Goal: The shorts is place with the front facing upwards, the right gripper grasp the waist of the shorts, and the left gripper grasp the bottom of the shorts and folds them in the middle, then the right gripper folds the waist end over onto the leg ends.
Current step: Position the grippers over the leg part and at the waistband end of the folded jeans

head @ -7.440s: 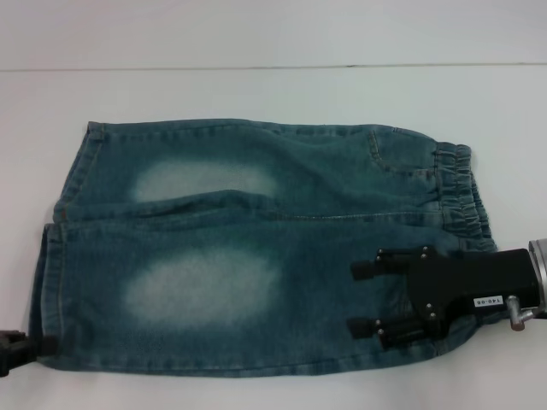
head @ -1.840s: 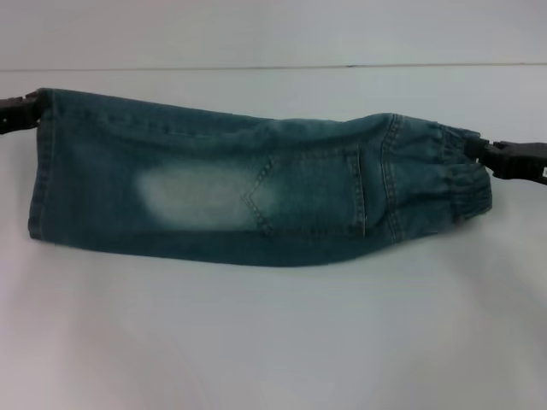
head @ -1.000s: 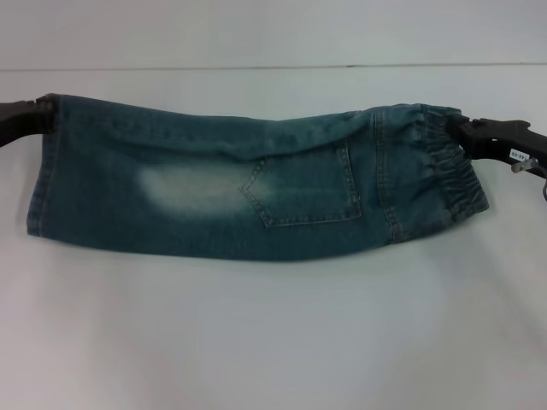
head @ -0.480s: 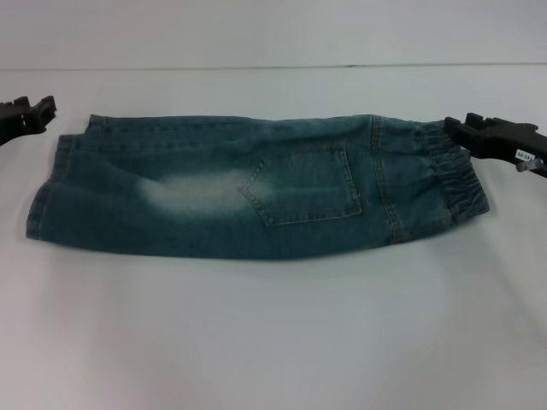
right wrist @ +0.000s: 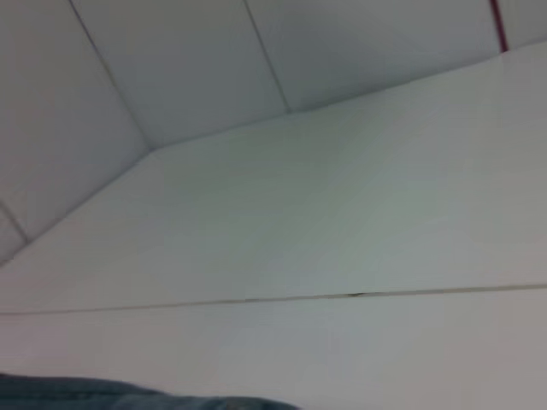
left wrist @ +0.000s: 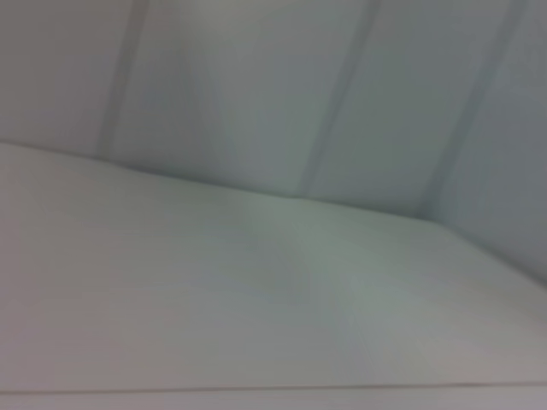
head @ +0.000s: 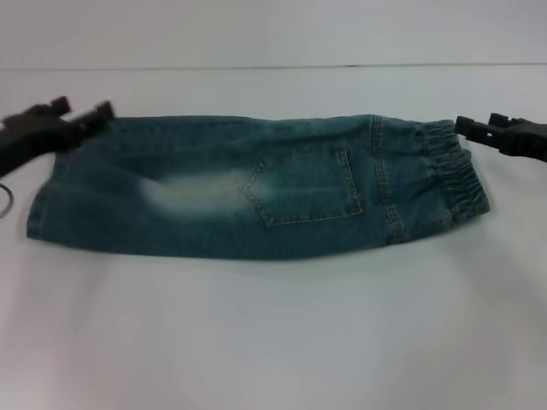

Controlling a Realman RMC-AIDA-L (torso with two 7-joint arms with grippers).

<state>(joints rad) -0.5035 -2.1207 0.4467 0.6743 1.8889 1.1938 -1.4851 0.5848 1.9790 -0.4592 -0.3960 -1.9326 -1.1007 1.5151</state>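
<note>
The shorts (head: 256, 192) lie folded lengthwise on the white table, back pocket (head: 303, 184) facing up. The gathered waist (head: 453, 175) is at the right and the bottom of the shorts, the leg ends (head: 41, 209), at the left. My left gripper (head: 81, 109) hovers blurred over the far left corner of the denim, fingers apart and holding nothing. My right gripper (head: 477, 125) is open, just off the far corner of the waist and apart from it. In the right wrist view only a thin strip of the shorts (right wrist: 128, 400) shows.
The white table (head: 273, 333) stretches wide in front of the shorts. Its far edge meets a pale wall (head: 273, 34). The wrist views show mostly table (left wrist: 214, 299) and panelled wall (right wrist: 171, 60).
The shorts were folded in half lengthwise and laid down, then both grippers let go. Over the last half second my left gripper moved up and right, over the leg corner; my right gripper drew back rightward.
</note>
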